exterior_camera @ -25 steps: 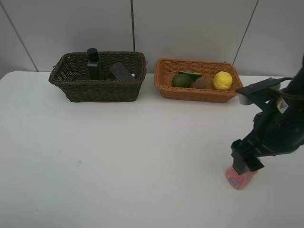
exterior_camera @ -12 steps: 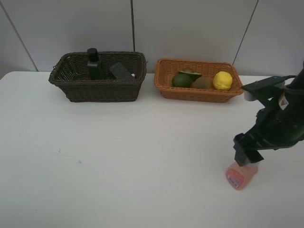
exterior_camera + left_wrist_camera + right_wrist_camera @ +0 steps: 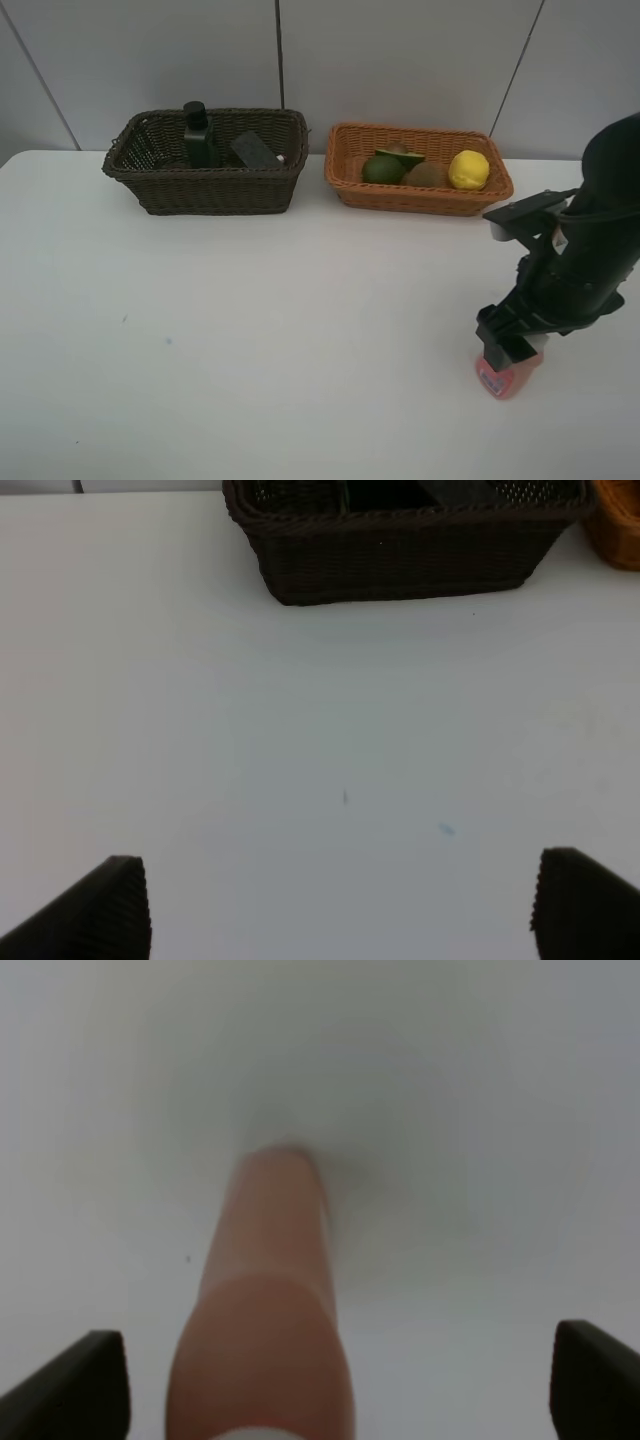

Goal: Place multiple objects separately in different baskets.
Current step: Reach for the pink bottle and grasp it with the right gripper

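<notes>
- Lower and a little further left than a moment ago, the black right arm now hangs with its right pincer (image 3: 507, 352) right over the pink white-capped bottle (image 3: 503, 379), which has stayed in the same spot on the white desk (image 3: 260, 330).
- From the high camera: the bottle lies on the desk near its front right corner, well apart from both baskets, and its upper part is hidden by the pincer. At the back stands the dark brown deep woven wicker basket (image 3: 205, 185) with the dark green pump bottle (image 3: 197, 135) upright in it and the black eraser (image 3: 256, 150) leaning beside that. Just to its right sits the light orange-tan shallow wicker basket (image 3: 418, 192), holding the whole green avocado (image 3: 381, 169), the halved avocado (image 3: 401, 157), the brown kiwi (image 3: 425, 175) and the yellow lemon (image 3: 468, 169). The left arm is out of this view.
- From the left wrist: the left pincer (image 3: 340, 905) is spread wide over bare desk, nothing between its dark fingertips (image 3: 95, 910). The dark basket (image 3: 400, 550) is well ahead of it.
- From the right wrist: the pink bottle (image 3: 265, 1300) lies blurred between the two wide-apart black fingertips (image 3: 70, 1385), neither touching it. The pincer is open and grips nothing.
</notes>
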